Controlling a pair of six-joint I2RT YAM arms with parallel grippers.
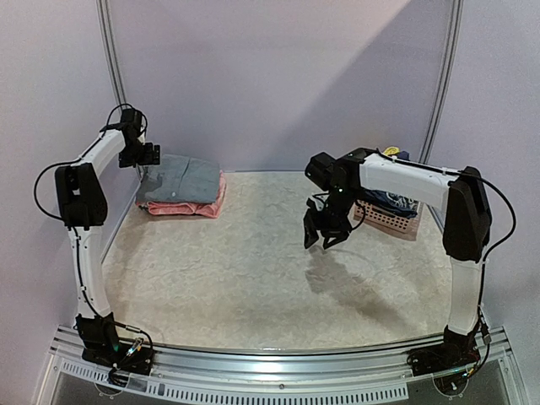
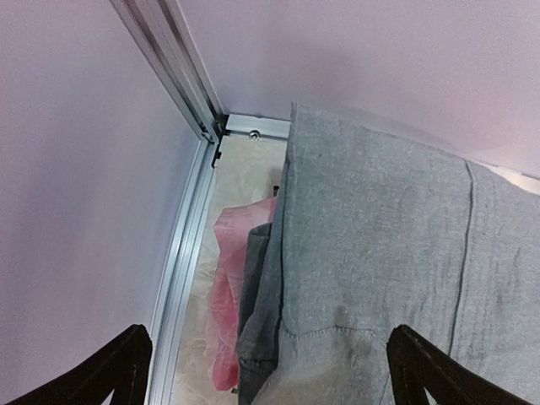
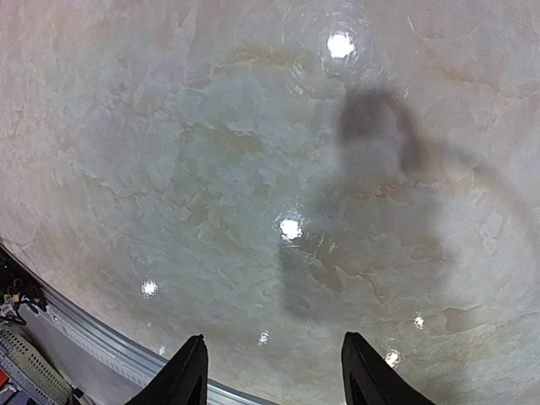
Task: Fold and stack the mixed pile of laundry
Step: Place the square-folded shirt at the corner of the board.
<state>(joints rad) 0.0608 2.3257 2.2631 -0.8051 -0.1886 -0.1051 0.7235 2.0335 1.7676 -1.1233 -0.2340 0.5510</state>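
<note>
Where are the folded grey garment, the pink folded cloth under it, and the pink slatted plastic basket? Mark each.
folded grey garment (image 1: 181,177), top external view, middle of upper face.
pink folded cloth (image 1: 190,208), top external view, near edge.
pink slatted plastic basket (image 1: 392,222), top external view, near wall.

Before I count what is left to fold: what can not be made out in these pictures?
1. Top view: the right arm covers part of the pink basket, so the number of garments inside is hidden.
2. Left wrist view: the grey garment covers most of the pink garment; the right edge cuts the grey one off.
3. Right wrist view: only the table shows, no laundry.
</note>
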